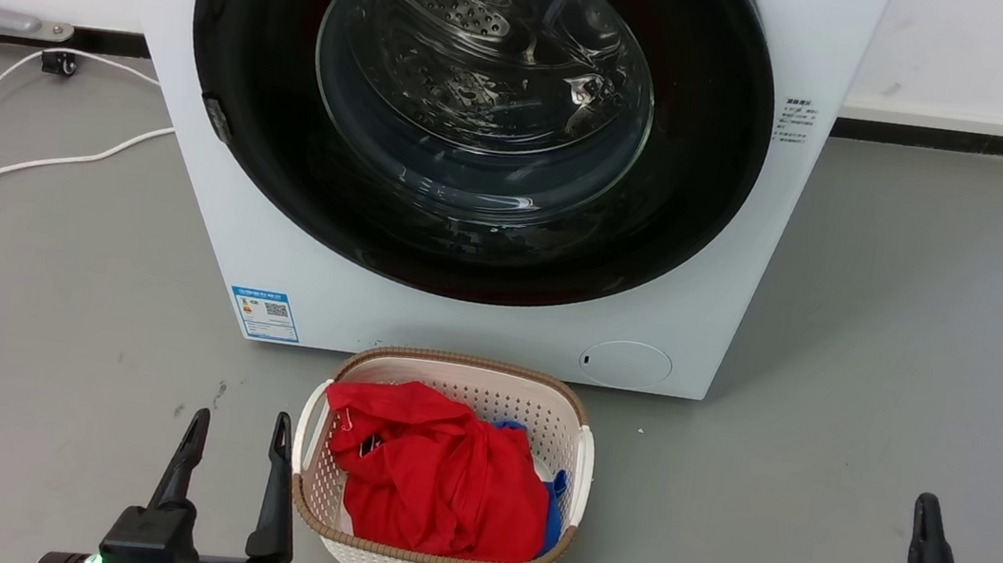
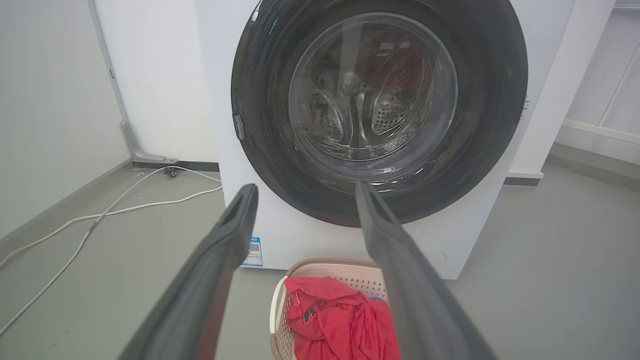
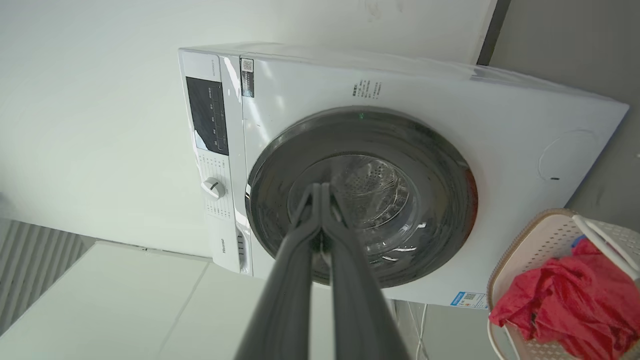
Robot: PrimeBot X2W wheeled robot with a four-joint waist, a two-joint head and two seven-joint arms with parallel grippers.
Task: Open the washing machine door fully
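The washing machine door (image 1: 694, 190) is a glossy black disc with a clear glass bowl at its centre, lying flat against the white machine front (image 1: 184, 214). It shows again as the washing machine door (image 2: 260, 100) in the left wrist view and the washing machine door (image 3: 440, 200) in the right wrist view. A small latch tab (image 1: 216, 118) sits on the door's left rim. My left gripper (image 1: 240, 426) is open, low at the lower left, well short of the machine. My right gripper (image 1: 928, 511) is shut with nothing in it, at the lower right; its closed fingertips (image 3: 318, 190) touch each other.
A white plastic basket (image 1: 323, 489) holding red cloth (image 1: 438, 484) stands on the grey floor directly before the machine, between my grippers. White cables (image 1: 18, 165) trail over the floor at the left. A round service cover (image 1: 625, 364) sits low on the machine front.
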